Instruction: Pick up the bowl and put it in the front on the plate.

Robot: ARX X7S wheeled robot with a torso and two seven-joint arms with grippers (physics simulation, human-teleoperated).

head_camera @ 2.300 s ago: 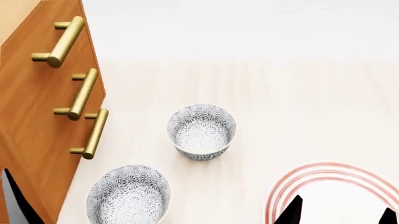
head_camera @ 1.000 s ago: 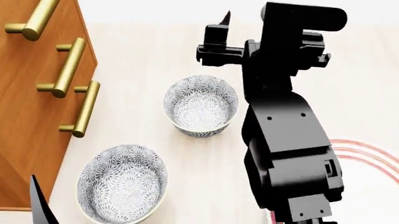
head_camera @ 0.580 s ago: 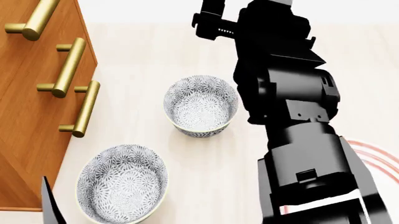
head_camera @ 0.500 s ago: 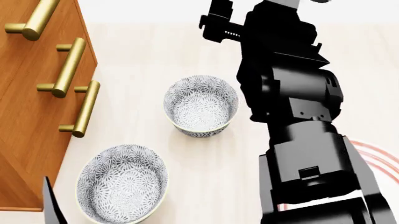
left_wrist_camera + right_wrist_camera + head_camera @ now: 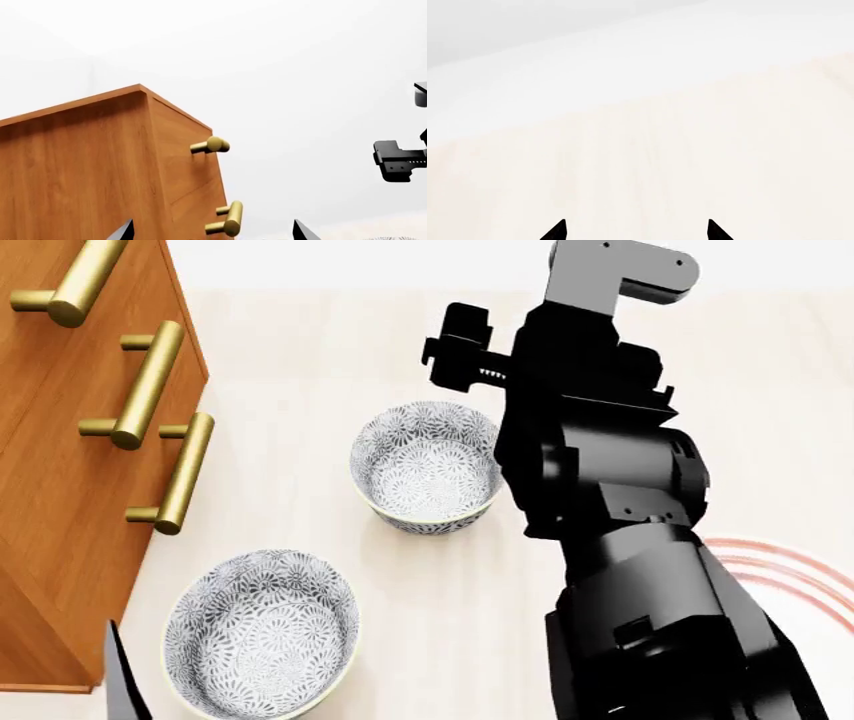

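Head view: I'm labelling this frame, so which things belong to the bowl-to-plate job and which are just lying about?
Job: white floral-patterned round bowl, the farther one, probably; white round plate with red rings; right gripper.
Lying about: matching nearer floral bowl; brown wooden cabinet with brass handles.

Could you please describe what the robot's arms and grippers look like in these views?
The right arm is glossy black throughout, built from chunky, blocky segments with rounded joint housings, small round screw recesses and a rectangular latch-like detail. A grey bracket with rounded corners tops it. No cables or printed markings are visible. In both wrist views the jaws appear only as pairs of pointed black tips, as on the left gripper and right gripper.
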